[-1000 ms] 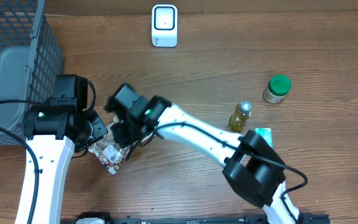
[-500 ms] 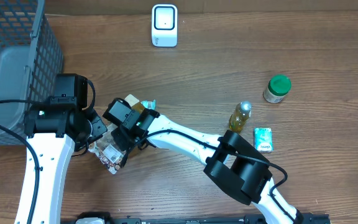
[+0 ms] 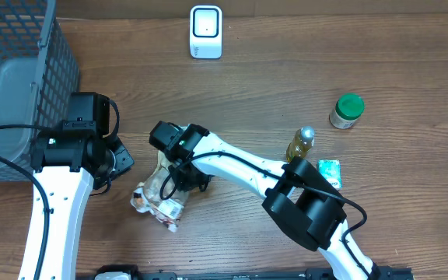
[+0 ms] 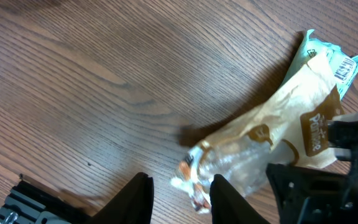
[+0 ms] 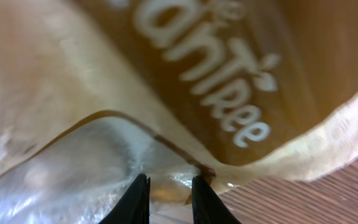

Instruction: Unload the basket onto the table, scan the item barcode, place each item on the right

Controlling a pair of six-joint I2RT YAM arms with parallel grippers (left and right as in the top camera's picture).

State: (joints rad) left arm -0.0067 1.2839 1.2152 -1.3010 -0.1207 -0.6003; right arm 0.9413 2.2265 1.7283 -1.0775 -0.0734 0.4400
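In the right wrist view the right gripper is seen with its fingers drawn close together, and a fold of the snack bag, tan paper with a clear film window, is seen beneath them. The left gripper is held well above the wooden table with a moderate gap between its fingers. The crumpled end of the bag is seen just past the tips, but nothing is clamped there.

From overhead the bag is shown resting, as it appears, on the table between the two arms, gripped by neither arm. A white printed patch is carried at its teal end; it may be the barcode, but it is too small to be read.

Further right, a small bottle, a green box and a green-lidded jar are set well apart from the bag, and a wire basket is placed at the left. At the far edge the white scanner is stood.

The task is judged to be at an early stage: the item is not gripped, and it is not yet carried to the scanner, and no scan can be taken as made
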